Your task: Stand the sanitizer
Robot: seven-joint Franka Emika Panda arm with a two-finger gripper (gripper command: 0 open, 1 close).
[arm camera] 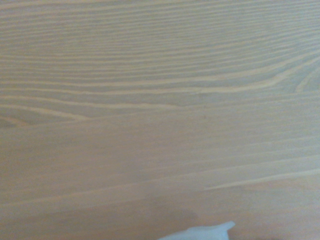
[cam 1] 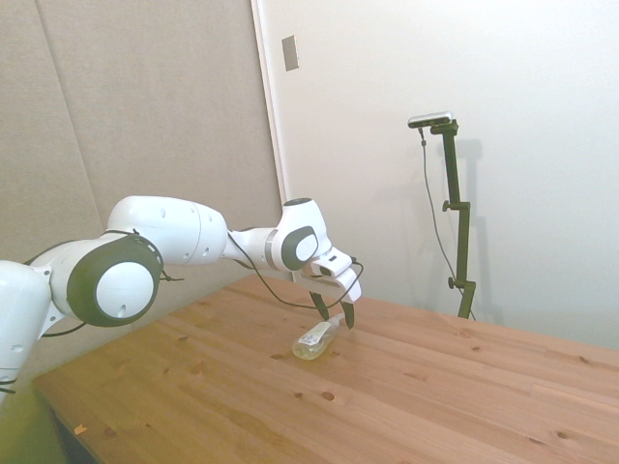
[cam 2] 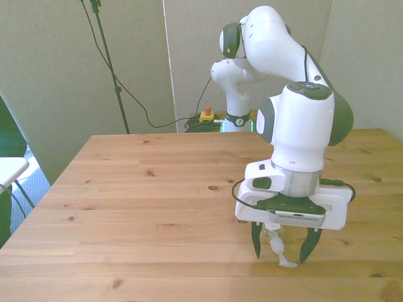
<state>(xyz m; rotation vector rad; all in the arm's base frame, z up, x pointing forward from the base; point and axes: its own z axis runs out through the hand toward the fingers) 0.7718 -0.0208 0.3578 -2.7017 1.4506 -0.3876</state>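
Wooden table (cam 1: 416, 387), pale pine planks with knots, carries a single item in the side view: the sanitizer (cam 1: 315, 340), a small clear bottle of yellowish liquid, lying on its side near the table's middle. White arm enters from the picture's left; its gripper (cam 1: 335, 311) hangs over the bottle's narrow top end, dark fingers (cam 1: 347, 314) spread apart and pointing down, one on each side of the bottle. Contact with the bottle cannot be told here.

Front view: gripper (cam 2: 280, 244) sits low over the table's near edge, toward the front view's right. Fingers (cam 2: 255, 239) stand wide apart, tips close to the wood. Sanitizer (cam 2: 277, 246) lies between them, whitish spray top pointing toward the camera, with clear gaps on both sides; nothing is gripped.

Wrist view: blurred wood grain (arm camera: 160, 100) fills the frame; a pale bluish-white sliver (arm camera: 202, 232) at the edge, probably the bottle's top, too unsharp to confirm.
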